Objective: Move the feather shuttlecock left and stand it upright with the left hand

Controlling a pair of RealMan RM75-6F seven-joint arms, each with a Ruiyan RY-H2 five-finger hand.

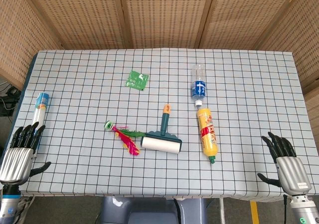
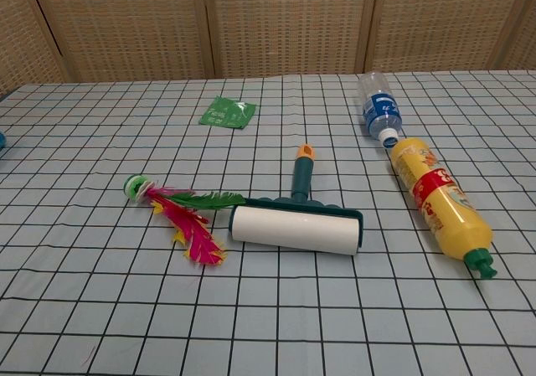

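Note:
The feather shuttlecock (image 1: 123, 135) (image 2: 179, 212) lies flat on the checked tablecloth, its green-and-white base pointing left and its pink, green and yellow feathers fanning right toward a lint roller. My left hand (image 1: 20, 151) hovers at the front left corner of the table, fingers spread, holding nothing, well left of the shuttlecock. My right hand (image 1: 286, 161) sits at the front right corner, fingers apart and empty. Neither hand shows in the chest view.
A lint roller (image 1: 162, 138) (image 2: 297, 218) lies just right of the feathers. A yellow bottle (image 1: 207, 134) (image 2: 440, 202) and a clear water bottle (image 1: 199, 85) (image 2: 378, 106) lie further right. A green packet (image 1: 137, 79) (image 2: 227, 111) sits behind. A tube (image 1: 40, 107) lies far left.

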